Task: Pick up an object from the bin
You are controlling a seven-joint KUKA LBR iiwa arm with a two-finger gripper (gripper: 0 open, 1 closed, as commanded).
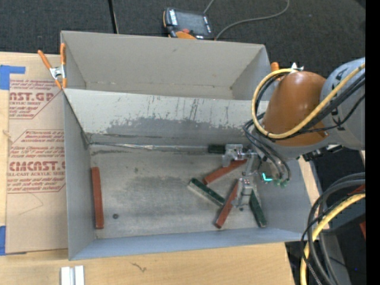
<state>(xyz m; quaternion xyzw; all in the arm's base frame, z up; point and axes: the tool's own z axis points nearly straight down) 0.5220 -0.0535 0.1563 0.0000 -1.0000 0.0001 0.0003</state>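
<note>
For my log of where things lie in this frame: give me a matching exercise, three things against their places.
1 lone red stick
2 gripper
3 rightmost green stick

A over the heap of sticks
B along the left wall
C near the front right corner

Pairs: 1-B, 2-A, 3-C

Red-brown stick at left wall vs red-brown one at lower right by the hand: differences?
The left stick lies alone along the wall; the lower-right stick sits heaped with dark green sticks. The left stick runs straight up the view; the lower-right stick slants. The hand hangs by the lower-right stick, far from the left stick. Both: same colour, slim bar shape.
</note>
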